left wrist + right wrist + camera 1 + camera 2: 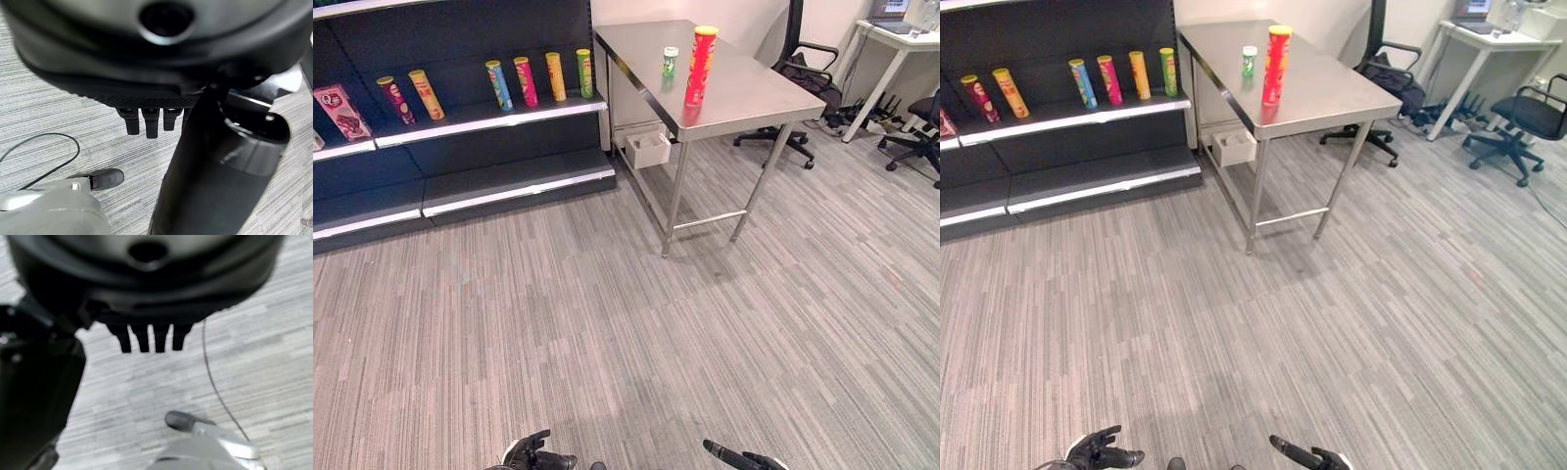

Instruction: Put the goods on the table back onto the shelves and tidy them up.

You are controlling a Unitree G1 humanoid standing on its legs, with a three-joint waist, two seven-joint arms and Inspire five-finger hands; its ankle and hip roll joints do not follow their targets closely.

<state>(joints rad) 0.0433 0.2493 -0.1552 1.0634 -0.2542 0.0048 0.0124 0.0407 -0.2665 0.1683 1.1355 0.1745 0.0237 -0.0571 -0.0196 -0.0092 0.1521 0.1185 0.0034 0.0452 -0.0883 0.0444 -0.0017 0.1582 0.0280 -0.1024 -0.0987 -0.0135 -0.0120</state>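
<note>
A tall red can with a yellow lid point(700, 66) stands upright on the steel table point(754, 93), and a small green can point(671, 62) stands just to its left. The dark shelves point(489, 119) to the table's left carry several coloured cans point(526, 80) in a row and a pink box point(340, 110). Low over the carpet, far from the table, my left hand point(530, 453) hangs with its fingers point(149, 122) straight and nothing in it. My right hand point(744, 458) is beside it, fingers point(146, 340) also straight and holding nothing.
A white box point(648, 149) sits on the floor under the table by the shelf end. Office chairs point(793, 73) and a white desk point(901, 44) stand behind and right of the table. The lower shelf board point(519, 186) is bare. Wide striped carpet lies between me and the table.
</note>
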